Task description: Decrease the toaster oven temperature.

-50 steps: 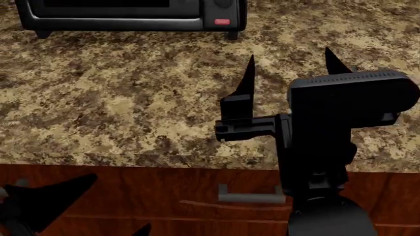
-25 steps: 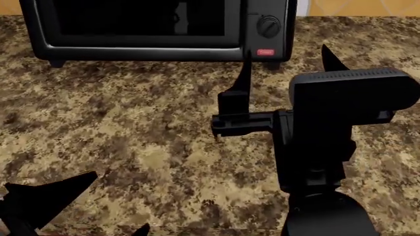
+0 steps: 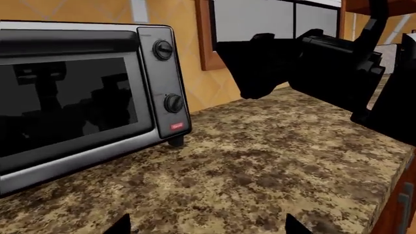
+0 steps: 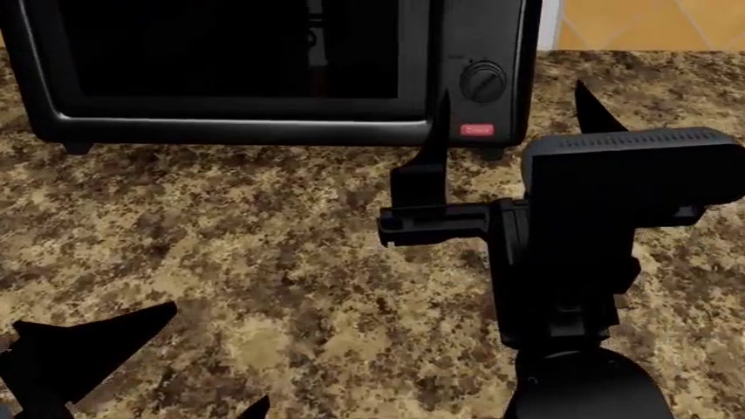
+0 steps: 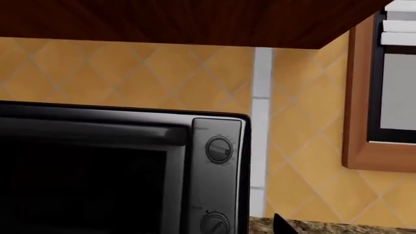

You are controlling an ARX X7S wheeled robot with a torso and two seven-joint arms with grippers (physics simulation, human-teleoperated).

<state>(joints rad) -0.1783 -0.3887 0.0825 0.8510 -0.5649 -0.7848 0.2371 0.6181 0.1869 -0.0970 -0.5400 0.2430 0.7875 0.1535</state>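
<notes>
Right pincer well short of the oven's knob column, nothing held

Nearest, the left pincer sits low at the worktop's front edge, well away from the toaster oven; only its dark tips show, so I cannot tell how far it is open. Farther in, the right pincer is raised, prongs spread wide and empty, pointing at the oven. The oven stands at the back against the tiled wall, long side across, its knobs stacked at its right end, straight ahead of the right arm, the nearer one.
</notes>
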